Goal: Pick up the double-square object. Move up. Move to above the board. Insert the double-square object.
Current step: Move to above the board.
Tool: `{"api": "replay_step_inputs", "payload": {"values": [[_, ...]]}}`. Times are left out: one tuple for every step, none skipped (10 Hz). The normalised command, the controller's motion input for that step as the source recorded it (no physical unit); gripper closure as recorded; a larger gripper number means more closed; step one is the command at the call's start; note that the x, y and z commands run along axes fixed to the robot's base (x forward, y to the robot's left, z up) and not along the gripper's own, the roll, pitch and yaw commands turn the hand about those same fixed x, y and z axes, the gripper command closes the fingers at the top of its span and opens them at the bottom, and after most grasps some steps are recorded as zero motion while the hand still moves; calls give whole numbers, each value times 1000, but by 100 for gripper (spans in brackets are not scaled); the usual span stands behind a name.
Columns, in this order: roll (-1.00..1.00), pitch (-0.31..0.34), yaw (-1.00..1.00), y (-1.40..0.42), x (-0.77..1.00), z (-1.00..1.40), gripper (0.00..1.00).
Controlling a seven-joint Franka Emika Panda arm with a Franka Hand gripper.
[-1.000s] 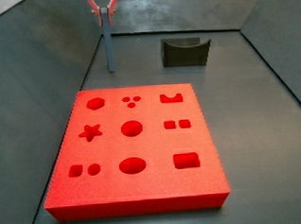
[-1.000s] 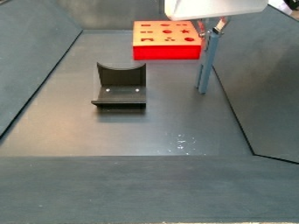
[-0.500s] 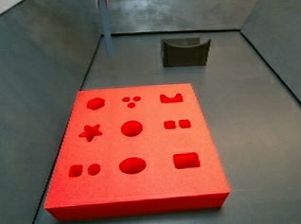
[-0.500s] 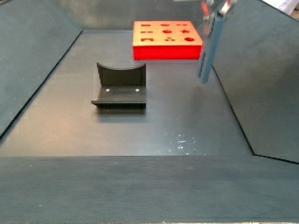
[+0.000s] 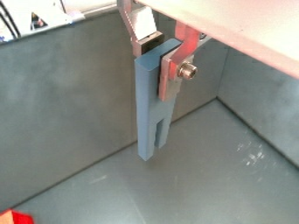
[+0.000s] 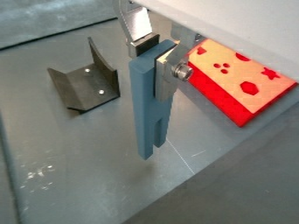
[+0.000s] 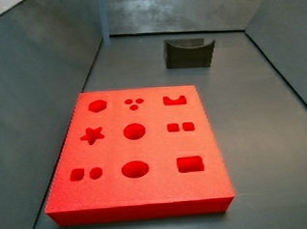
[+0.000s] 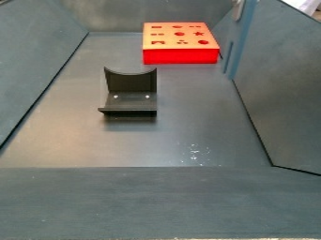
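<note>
The double-square object [image 5: 152,114] is a slender grey-blue bar with a slot at its lower end. It hangs upright, clear of the floor, in both wrist views [image 6: 149,114]. My gripper [image 5: 160,57] is shut on the bar's upper end, with the silver fingers [image 6: 138,26] on either side of it. In a side view the bar [image 8: 234,42] hangs beside the near right corner of the red board [image 8: 181,43], with the gripper above the frame. The board [image 7: 139,151] lies flat with its shaped cut-outs facing up. The other side view shows the bar at its top.
The dark fixture [image 8: 129,92] stands on the grey floor, apart from the board. It also shows in a side view [image 7: 188,53] and in a wrist view [image 6: 84,80]. Sloping grey walls [image 8: 269,84] enclose the floor.
The gripper has risen with the bar in it. The bar hangs higher in both side views. The board and fixture have not moved.
</note>
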Motion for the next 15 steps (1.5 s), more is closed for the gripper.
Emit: {"api": "replay_step_inputs", "payload": {"values": [[10,16,-42,243,-163,1000,100],[4,22,-39,232,-151,1000,100],[-2,41,-37,201,-123,1000,100],[-8,57,-33,186,-99,1000,100],[-17,68,-35,130,-54,860,100],[-13,73,-34,104,-36,750,100],[-8,76,-33,67,-18,531,100],[-8,71,-33,52,-12,369,100],[110,196,-1000,-1000,465,64,100],[115,195,-1000,-1000,467,36,100],[82,204,-668,-1000,492,36,100],[-19,189,-439,-1000,503,40,100],[-39,169,-196,-1000,504,44,100],[-30,146,-91,-1000,508,49,100],[-14,134,-37,-1000,518,48,100]]}}
